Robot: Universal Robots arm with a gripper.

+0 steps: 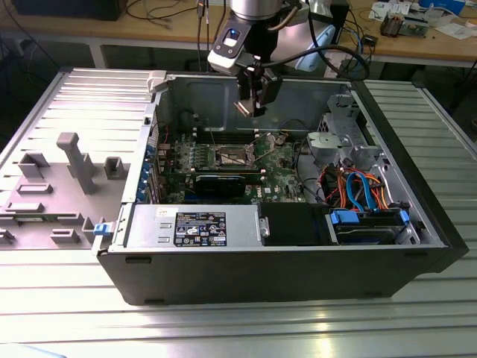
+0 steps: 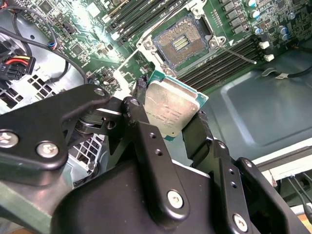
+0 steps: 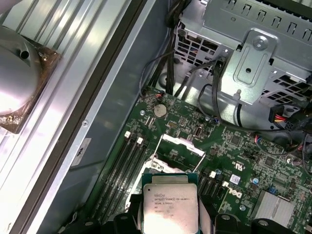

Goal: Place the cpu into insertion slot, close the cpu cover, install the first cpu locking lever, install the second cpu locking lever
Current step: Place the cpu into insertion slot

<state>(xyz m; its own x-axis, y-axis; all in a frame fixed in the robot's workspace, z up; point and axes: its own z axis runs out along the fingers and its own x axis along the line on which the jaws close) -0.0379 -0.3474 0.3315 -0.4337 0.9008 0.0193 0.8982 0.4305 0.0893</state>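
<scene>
1. The tool [image 1: 252, 103] hangs above the open computer case [image 1: 298, 272], which stands on the ribbed metal counter [image 1: 223, 328].
2. Its two black fingers [image 2: 141, 124] are partly closed and clamp the cpu [image 2: 169, 108] by opposite edges. The chip's silvery top faces the camera in both wrist views.
3. The cpu is in the air, clear of the green motherboard [image 1: 279, 179] and not in the insertion slot [image 2: 181, 44].
4. In the exterior view the slot lies at about 7 o'clock from the tool, lower in the case.
5. The slot's contact field is bare, and the cpu cover [image 3: 184, 145] is swung up and open.
</scene>
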